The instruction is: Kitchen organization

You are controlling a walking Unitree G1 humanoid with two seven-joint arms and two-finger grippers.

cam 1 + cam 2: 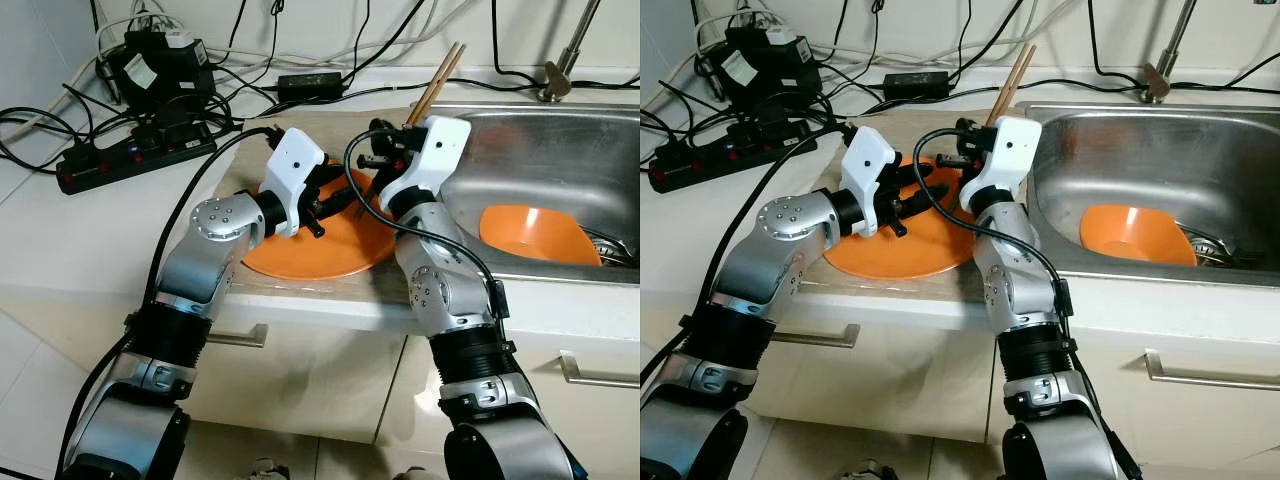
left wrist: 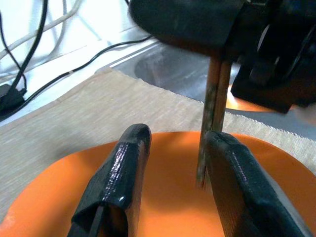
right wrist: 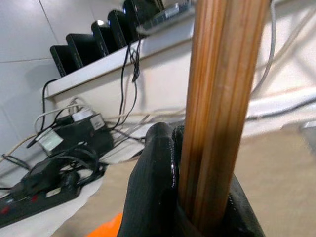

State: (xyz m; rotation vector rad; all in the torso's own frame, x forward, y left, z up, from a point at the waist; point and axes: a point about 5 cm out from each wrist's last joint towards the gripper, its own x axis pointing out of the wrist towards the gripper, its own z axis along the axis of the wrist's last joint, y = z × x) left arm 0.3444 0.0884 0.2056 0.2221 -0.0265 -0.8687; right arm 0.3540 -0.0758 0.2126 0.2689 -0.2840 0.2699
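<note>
A round orange plate [image 1: 320, 245] lies flat on a beige mat [image 2: 98, 113] at the front edge of the worktop [image 1: 60, 250], just beside the sink's [image 1: 560, 150] left rim. A pair of brown wooden chopsticks [image 1: 436, 82] is held together, standing steeply and leaning toward the back wall, upper ends raised by the sink's far-left corner. Their lower ends come down over the plate's middle, close to its surface; whether they touch it is hard to tell in the blurred wrist view. Inside the sink basin, an orange bowl [image 1: 535, 232] rests tilted toward the front wall, beside the drain.
</note>
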